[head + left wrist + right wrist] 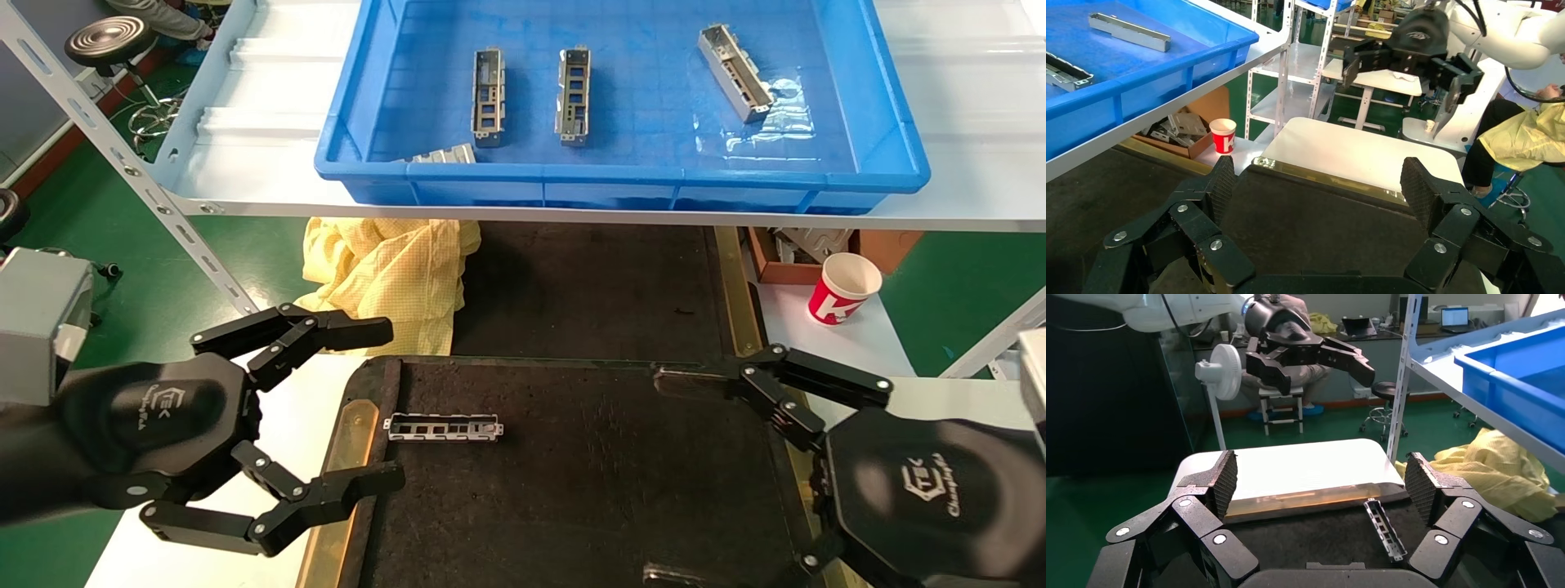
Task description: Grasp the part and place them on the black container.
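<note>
Part (pixel 444 427) lying flat on black container (pixel 588 490), both hands (pixel 391 404) (pixel 659 475) spread empty beside it, blue bin (pixel 621 175) above.

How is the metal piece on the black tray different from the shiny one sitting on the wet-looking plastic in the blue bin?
The part on the black container lies crosswise, flat on the black container. The part on the clear film lies slanted, up in the blue bin on the shelf. The first shows its open side with cutouts; the second is tipped, showing a plain wall. Both are narrow silver-grey channels.
</note>
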{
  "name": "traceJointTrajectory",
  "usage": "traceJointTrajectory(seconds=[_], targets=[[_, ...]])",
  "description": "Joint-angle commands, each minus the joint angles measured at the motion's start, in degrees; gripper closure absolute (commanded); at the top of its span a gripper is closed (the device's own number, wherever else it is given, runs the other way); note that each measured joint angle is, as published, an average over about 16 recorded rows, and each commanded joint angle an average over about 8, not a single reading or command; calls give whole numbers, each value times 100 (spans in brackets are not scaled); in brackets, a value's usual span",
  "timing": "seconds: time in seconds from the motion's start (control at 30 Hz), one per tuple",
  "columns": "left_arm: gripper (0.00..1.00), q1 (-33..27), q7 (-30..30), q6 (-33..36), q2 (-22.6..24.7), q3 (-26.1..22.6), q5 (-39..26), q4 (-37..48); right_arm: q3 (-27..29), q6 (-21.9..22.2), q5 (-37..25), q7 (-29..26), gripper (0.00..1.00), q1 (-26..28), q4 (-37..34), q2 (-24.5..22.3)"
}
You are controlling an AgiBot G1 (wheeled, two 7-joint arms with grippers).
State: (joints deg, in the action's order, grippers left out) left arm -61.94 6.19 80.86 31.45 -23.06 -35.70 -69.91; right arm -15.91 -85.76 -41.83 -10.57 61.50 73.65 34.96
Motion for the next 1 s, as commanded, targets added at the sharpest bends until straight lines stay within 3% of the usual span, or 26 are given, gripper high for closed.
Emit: traceJointTrajectory(seconds=[0.03, 1.0], targets=[[0, 0, 0, -1, 0, 0, 0, 0, 125, -36, 5, -64, 0, -74, 116, -88], [0, 1, 0, -1, 0, 0, 1, 0, -12, 6, 8, -13, 0, 7, -9, 7]])
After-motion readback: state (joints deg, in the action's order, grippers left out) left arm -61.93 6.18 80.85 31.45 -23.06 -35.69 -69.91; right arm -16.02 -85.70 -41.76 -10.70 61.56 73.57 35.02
